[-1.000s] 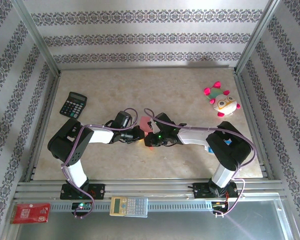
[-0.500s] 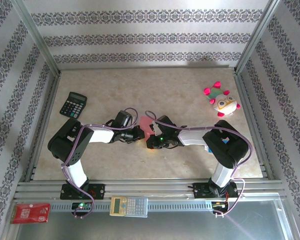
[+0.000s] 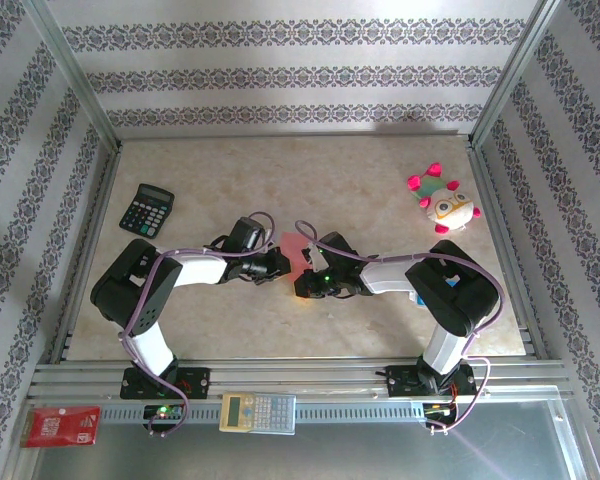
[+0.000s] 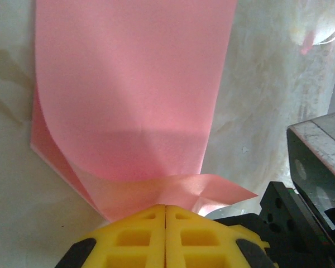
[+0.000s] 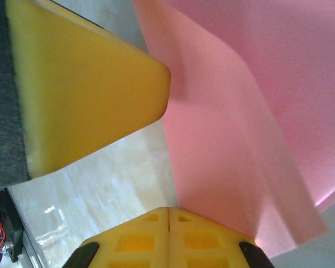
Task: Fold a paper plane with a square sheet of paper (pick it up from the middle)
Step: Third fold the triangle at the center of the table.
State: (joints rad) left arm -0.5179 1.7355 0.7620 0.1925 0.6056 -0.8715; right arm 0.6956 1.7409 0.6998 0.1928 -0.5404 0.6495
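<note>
While the left gripper (image 4: 166, 215) and right gripper (image 5: 168, 215) each clamp an edge of the thin salmon-pink paper sheet (image 4: 134, 84), bare beige marbled tabletop (image 3: 360, 180) lies open beyond.

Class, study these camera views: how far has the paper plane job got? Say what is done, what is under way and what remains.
Done: the sheet of paper is gripped and bent double, with two layers showing at its curved edge. In hand: the left gripper and right gripper are both shut on it, mid-table. Left: no pointed nose or wings show, so nearly all the folding seems to remain.
</note>
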